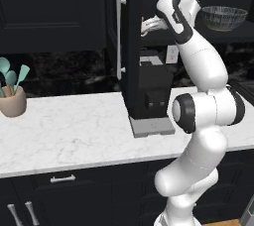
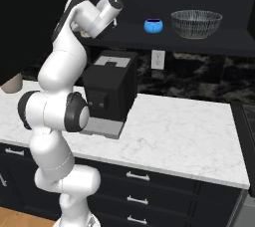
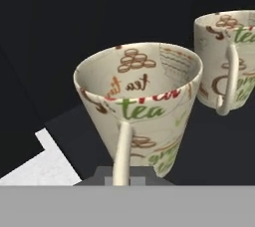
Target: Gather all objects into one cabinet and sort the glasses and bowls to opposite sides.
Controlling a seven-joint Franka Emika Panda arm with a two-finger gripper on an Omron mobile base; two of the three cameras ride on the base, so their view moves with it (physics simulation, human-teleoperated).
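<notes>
Mug (image 3: 139, 106) front and centre in the hand view, cream with "tea" lettering, loop handle running straight down into the gripper (image 3: 121, 181). Clamped tight on that handle, jaws all but closed, presumably so the cup rides upright. Second mug (image 3: 226, 56) standing just beside it toward the upper right, handle facing the camera, apparently on the dark shelf. Pairing them up looks like the plan: glasses to one side.

Over in the right base view, blue vessel (image 2: 153, 25) sitting mid-shelf, see-through bowl (image 2: 196, 23) near it toward the shelf's right end. Well apart from where the hand reaches in at the left end, which fits the sorting. Same bowl (image 1: 223, 17) visible in the left base view, at the shelf's right end.

Cabinet door (image 1: 130, 46) swung open, long silver handle (image 1: 118, 31) edge-on, hand tucked in behind it. Below, coffee machine (image 2: 110, 91) on the worktop, utensil pot (image 1: 12, 98) by the worktop's left edge.

Likely next: setting down beside its twin, gently.
</notes>
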